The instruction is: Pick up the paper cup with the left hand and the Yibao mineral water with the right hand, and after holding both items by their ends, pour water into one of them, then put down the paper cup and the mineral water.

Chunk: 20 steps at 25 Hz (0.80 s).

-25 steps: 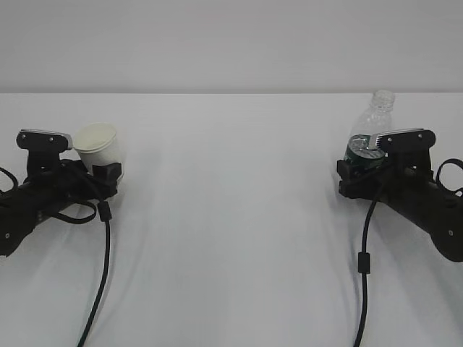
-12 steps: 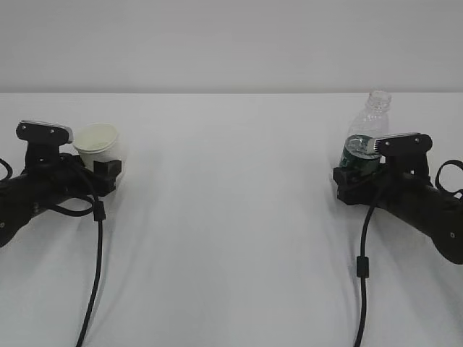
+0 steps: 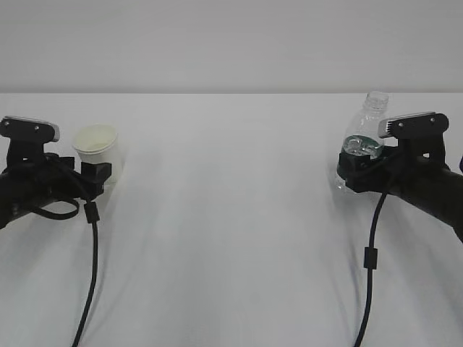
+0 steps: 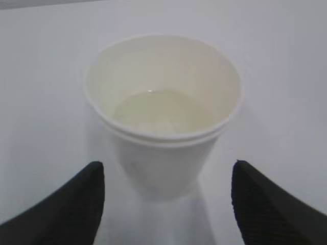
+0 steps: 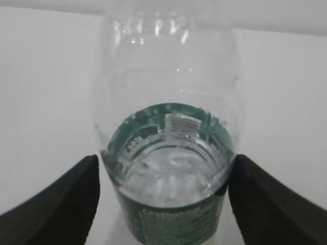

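Observation:
The paper cup [image 3: 95,144] stands upright on the white table at the left, with a little water in its bottom, as the left wrist view [image 4: 163,127] shows. My left gripper [image 3: 96,176] is open, its fingertips [image 4: 94,178] wide apart and just short of the cup's base, touching nothing. The Yibao mineral water [image 3: 364,141], uncapped and with water up to the green label, stands at the right. My right gripper [image 3: 352,173] is open around its lower part. In the right wrist view the bottle [image 5: 171,153] fills the gap between the fingers [image 5: 84,189].
The white table [image 3: 231,231] stretches between the two arms. Black cables [image 3: 90,275] hang from each arm toward the front edge. A pale wall runs along the back.
The cup, upright in the left gripper a second ago, now stands free, and the left arm has drawn back to the left. The right arm has risen a little, and the bottle stands straighter.

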{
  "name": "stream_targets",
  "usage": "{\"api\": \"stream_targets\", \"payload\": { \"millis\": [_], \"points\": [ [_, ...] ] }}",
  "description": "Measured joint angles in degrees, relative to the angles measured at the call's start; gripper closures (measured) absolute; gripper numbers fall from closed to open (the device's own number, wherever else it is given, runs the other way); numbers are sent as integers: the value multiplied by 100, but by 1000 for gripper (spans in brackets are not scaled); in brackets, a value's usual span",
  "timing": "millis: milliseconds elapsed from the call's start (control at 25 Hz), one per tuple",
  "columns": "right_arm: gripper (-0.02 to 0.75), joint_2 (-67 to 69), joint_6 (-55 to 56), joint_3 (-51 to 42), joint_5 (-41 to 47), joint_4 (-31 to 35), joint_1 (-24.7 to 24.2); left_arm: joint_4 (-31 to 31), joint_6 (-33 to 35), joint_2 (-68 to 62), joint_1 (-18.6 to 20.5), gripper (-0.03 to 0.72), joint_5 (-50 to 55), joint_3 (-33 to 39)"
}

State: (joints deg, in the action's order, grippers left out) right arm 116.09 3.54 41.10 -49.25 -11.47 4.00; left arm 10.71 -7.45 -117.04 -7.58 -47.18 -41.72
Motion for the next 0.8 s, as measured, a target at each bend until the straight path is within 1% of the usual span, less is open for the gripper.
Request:
{"api": "stream_targets", "payload": {
  "millis": [200,440,560,800],
  "points": [
    [144,-392,0,-394,60,-12,0,0,0,327,0,137,-142,467],
    [144,-1100,0,-1037,69,-47,0,0,0,1118,0,137,-105,919],
    [144,-1625,0,-1338,168,-49,0,0,4,1640,0,137,209,1048],
    [144,-2944,-146,-1564,919,-153,0,69,4,2877,0,139,1029,1070]
  ]
}}
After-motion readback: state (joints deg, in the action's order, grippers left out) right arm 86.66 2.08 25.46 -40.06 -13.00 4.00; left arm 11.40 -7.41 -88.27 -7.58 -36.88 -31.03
